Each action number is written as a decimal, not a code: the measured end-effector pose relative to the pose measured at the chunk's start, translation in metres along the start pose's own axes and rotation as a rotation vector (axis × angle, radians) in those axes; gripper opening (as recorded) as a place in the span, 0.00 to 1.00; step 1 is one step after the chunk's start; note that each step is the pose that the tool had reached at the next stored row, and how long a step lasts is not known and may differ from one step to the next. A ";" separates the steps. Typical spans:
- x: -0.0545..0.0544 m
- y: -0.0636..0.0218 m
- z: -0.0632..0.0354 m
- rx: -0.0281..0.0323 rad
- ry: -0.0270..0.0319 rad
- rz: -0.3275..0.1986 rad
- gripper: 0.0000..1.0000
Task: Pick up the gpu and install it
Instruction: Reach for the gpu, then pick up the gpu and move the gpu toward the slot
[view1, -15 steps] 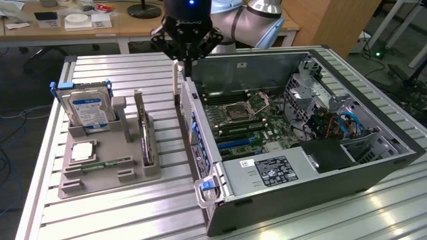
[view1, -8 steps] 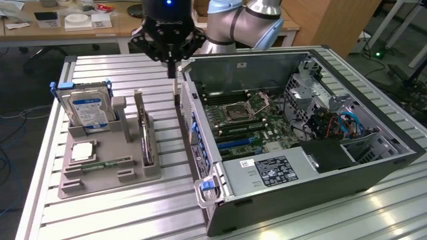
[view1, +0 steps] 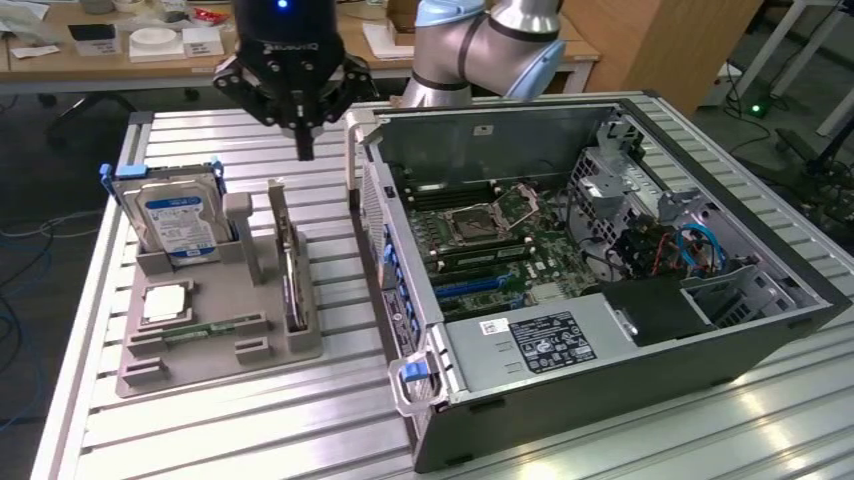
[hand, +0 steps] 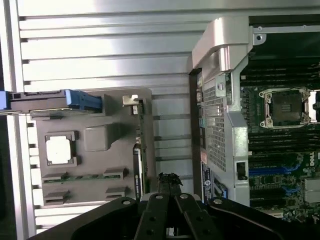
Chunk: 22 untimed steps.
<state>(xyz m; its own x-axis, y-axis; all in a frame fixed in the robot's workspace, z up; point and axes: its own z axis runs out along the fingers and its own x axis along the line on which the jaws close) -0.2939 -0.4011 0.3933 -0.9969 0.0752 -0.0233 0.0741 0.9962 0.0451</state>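
Overhead, the gripper (view1: 306, 150) hangs above a ribbed aluminium table (view1: 227, 430), its fingers pressed together and holding nothing. The gpu (view1: 286, 262) stands on edge in a slot of the grey holder tray (view1: 214, 365), lower than the gripper and untouched by it. It sits between the upright hard drive (view1: 180, 222) and the open computer case (view1: 601, 380). A square processor chip (view1: 163, 303) and a narrow green memory stick (view1: 214, 327) also rest on the tray. The case lies on its side at the exterior view's right, its motherboard (view1: 501, 235) exposed. In the wrist view, the gripper (hand: 169, 179) appears just beside the thin edge of the gpu (hand: 139, 155), over the bare slats of the table (hand: 100, 65). Behind the table stand wooden desks (view1: 40, 62) strewn with boxes and papers, and cables (view1: 16, 236) trail across the dark floor (view1: 60, 135).
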 end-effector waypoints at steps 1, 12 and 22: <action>0.004 -0.0005 -0.0002 0.0001 0.0001 0.000 0.10; 0.046 -0.0046 -0.0013 0.0000 0.0000 0.000 0.10; 0.046 -0.0046 -0.0013 0.0000 0.0000 0.000 0.10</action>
<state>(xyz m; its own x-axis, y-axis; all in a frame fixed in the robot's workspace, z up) -0.3400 -0.4022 0.3933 -0.9969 0.0753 -0.0233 0.0742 0.9962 0.0451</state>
